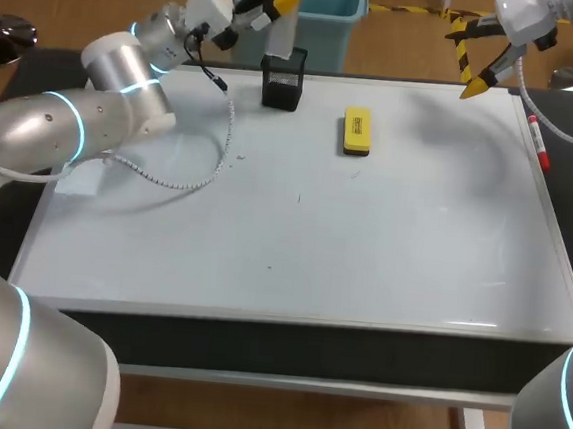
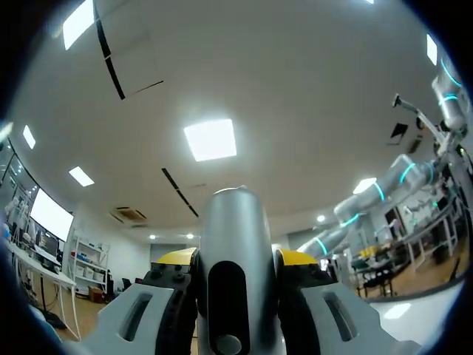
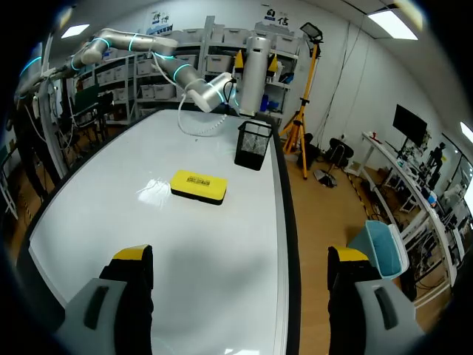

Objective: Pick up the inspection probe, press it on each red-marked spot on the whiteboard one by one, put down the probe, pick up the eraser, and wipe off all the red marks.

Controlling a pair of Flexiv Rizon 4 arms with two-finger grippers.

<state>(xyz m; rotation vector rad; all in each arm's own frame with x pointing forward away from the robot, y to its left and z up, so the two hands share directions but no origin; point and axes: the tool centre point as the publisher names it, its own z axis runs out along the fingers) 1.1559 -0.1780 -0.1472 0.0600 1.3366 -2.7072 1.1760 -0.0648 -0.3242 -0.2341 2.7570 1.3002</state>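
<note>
My left gripper [image 1: 273, 0] is shut on the silver-grey inspection probe [image 1: 281, 35], holding it upright just above a black mesh holder [image 1: 282, 82] at the whiteboard's [image 1: 364, 241] far edge. In the left wrist view the probe [image 2: 235, 244] sits between the yellow tips of that gripper [image 2: 236, 259]. The yellow eraser [image 1: 357, 130] lies flat on the board, right of the holder. My right gripper [image 1: 471, 58] hangs open and holds nothing above the board's far right corner. In its own view the right gripper [image 3: 240, 255] faces the eraser [image 3: 198, 186], holder [image 3: 253, 144] and probe [image 3: 256, 74]. I see no red marks on the board.
A red marker [image 1: 539, 141] lies along the board's right rim. The left arm's coiled white cable [image 1: 205, 167] droops onto the board's far left part. A few small dark specks [image 1: 300, 198] dot the middle of the board.
</note>
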